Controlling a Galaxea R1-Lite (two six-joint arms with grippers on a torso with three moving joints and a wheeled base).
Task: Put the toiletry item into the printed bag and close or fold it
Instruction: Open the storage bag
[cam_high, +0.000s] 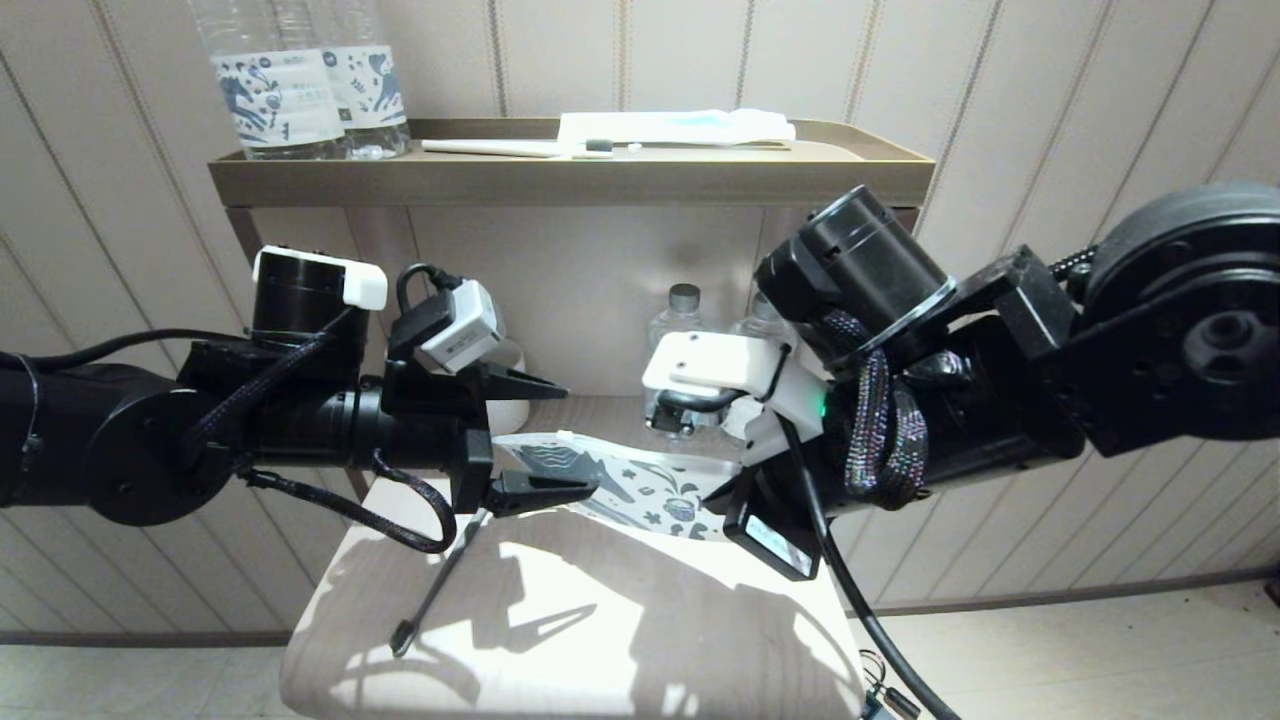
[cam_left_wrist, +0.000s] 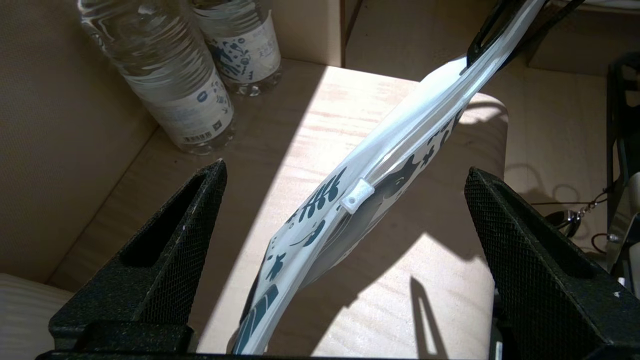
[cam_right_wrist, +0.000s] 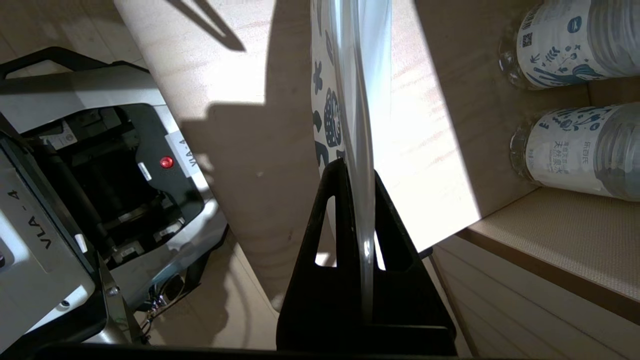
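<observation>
The printed bag hangs level above the wooden table, white with dark-blue motifs. My right gripper is shut on its right end, both fingers pinching the edge. The left gripper is open around the bag's left end, one finger above and one below, neither touching it. A white zip slider sits near the left end of the edge, and the mouth gapes on the left gripper's side of it. The slim toothbrush slants down from under the bag's left end, dark head lowest. Its top is hidden.
Clear bottles with blue-patterned labels stand on the lower shelf behind the bag, close to both grippers. The tray on top holds two more bottles, a white-handled toothbrush and a white-and-blue packet. The robot base is beside the table.
</observation>
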